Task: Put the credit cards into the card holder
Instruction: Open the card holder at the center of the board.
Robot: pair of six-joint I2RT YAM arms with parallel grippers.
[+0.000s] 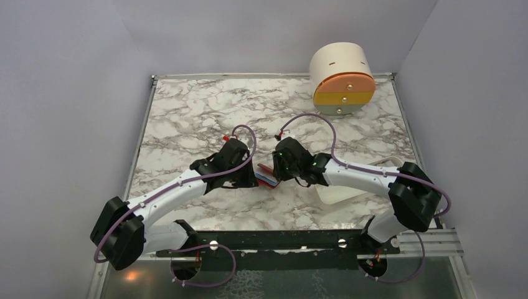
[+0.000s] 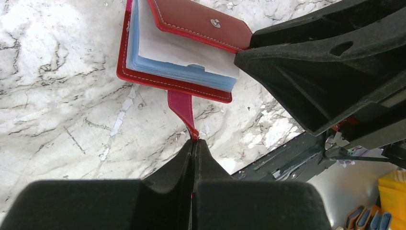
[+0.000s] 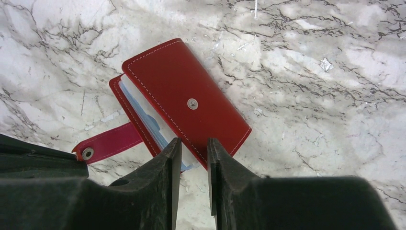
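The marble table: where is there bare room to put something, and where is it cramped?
Bare marble table runs along the back, from the left edge to the drawer unit, and between that unit and the arms. Crowded: the middle, where the left gripper and right gripper meet at the card holder, and the near right, where a white tray lies.

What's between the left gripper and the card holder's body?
The card holder's own red strap, its tip pinched in the left gripper; the left wrist view shows it.
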